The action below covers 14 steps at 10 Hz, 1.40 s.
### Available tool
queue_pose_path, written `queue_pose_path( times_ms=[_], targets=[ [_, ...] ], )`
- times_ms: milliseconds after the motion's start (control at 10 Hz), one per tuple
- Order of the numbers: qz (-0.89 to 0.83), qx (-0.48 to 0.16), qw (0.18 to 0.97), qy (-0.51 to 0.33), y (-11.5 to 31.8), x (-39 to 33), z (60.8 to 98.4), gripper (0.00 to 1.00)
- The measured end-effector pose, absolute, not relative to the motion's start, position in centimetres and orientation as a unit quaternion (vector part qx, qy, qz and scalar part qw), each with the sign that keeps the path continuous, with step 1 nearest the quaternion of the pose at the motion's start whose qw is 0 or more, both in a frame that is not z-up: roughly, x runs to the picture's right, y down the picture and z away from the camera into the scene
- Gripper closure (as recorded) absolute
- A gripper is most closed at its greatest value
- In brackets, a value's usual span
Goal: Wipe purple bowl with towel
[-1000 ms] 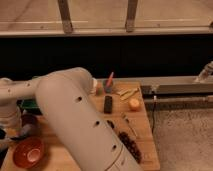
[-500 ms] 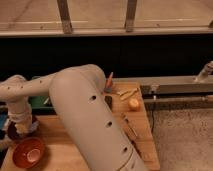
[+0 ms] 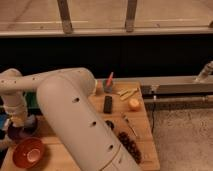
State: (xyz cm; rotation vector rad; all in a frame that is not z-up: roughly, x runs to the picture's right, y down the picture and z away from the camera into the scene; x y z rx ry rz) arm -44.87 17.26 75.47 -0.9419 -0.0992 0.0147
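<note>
We note the white arm point(image 3: 75, 115) filling the foreground: it rises from the lower middle of the view, bends at a broad elbow, runs leftward, then drops down at the far left of the wooden counter point(image 3: 142, 135). The claw point(image 3: 22, 125) sits at the end of that downward segment, directly above and apparently touching the purple bowl point(image 3: 20, 133). We cannot tell whether the claw is spread or pressed together, since the wrist hides it. The purple bowl is held by the claw above the left side of the counter, dark and partly covered by the claw. Just in front of it, nearer the camera, stands an orange-red bowl point(image 3: 28, 152) with a pale inside, upright and apart from the claw. Toward the middle of the counter lies a flat black rectangular object point(image 3: 107, 104). To the right of it we see an orange point(image 3: 134, 104). A small cup point(image 3: 107, 86) stands at the back edge with a red stick-like item leaning out of it. Pale yellow pieces point(image 3: 127, 93) lie between the cup and the orange. Near the front right we log a dark cluster point(image 3: 131, 146) of small round things. We cannot make out a towel.
</note>
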Motion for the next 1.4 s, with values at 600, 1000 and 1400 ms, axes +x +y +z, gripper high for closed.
queue_pose_path(
  times_ms=[600, 1000, 1400],
  targets=[
    [-0.04, -0.446, 0.893, -0.049, 22.0, -47.5, 71.3, 1.0],
    [-0.011, -0.445, 0.895, -0.026, 23.0, -44.9, 71.1, 1.0],
    [0.011, -0.435, 0.9, 0.003, 18.4, -42.3, 74.5, 1.0]
  ],
)
